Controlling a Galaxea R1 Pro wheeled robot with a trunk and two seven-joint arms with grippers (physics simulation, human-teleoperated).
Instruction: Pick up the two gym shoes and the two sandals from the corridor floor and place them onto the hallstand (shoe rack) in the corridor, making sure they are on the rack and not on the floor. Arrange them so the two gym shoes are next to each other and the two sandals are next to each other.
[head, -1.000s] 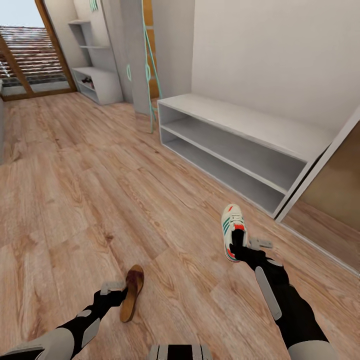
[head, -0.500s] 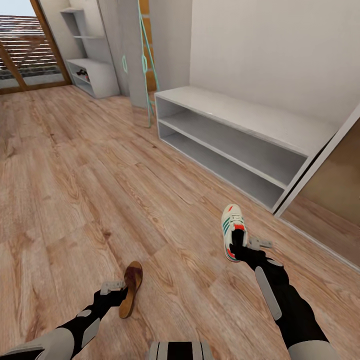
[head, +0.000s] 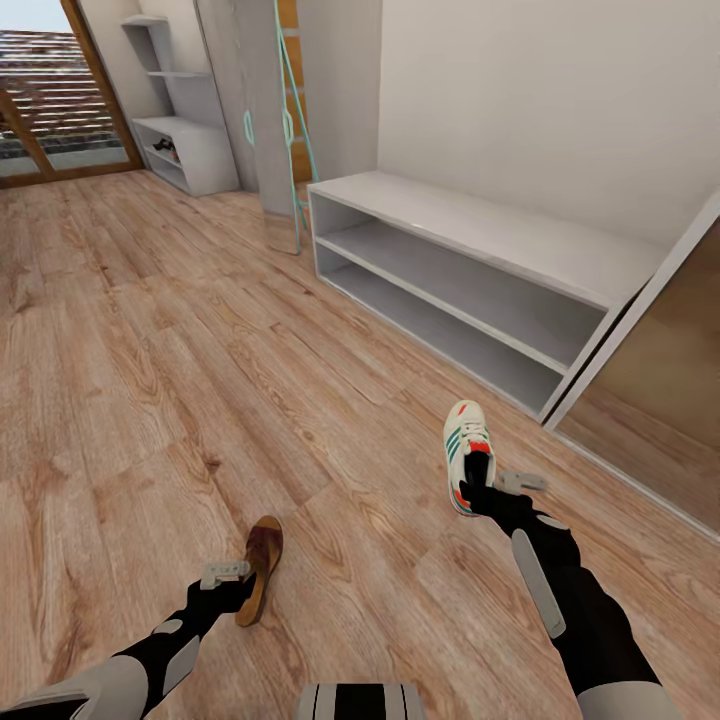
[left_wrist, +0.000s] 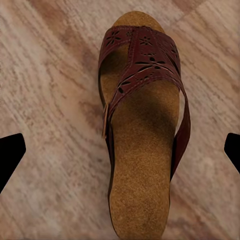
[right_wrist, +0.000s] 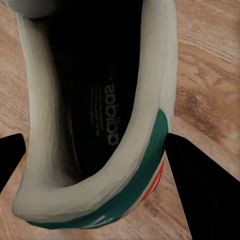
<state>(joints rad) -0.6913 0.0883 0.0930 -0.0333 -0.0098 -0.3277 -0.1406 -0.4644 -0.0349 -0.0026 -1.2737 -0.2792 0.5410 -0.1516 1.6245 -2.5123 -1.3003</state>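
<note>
Left gripper (head: 238, 590) at 7 o'clock in the head view, open over one sandal (head: 261, 568) on the floor, toe pointing to 12. Left wrist view: fingertips (left_wrist: 11, 152) sit wide at either side of the sandal (left_wrist: 144, 125), so it isn't held yet.

Right gripper (head: 478, 490) at 5 o'clock, closed on one gym shoe (head: 467, 455) at the heel collar, toe up toward 12. Right wrist view: a finger (right_wrist: 192, 175) presses the outside of the gym shoe (right_wrist: 100, 125) heel wall.

Corridor floor (head: 150, 350) under both. Another unit, with stepped shelves, is far off at 11 o'clock; something dark sits in one of its bays, can't tell what. Plain white bench (head: 470, 270) at 1 o'clock is the hallstand.

Step in hand, my read: line up the left gripper and grasp the sandal, keeping the gym shoe in the right. Keep arms steady while the base drives, hold shoes level, use the near bench, leave room beside each for its mate.
</note>
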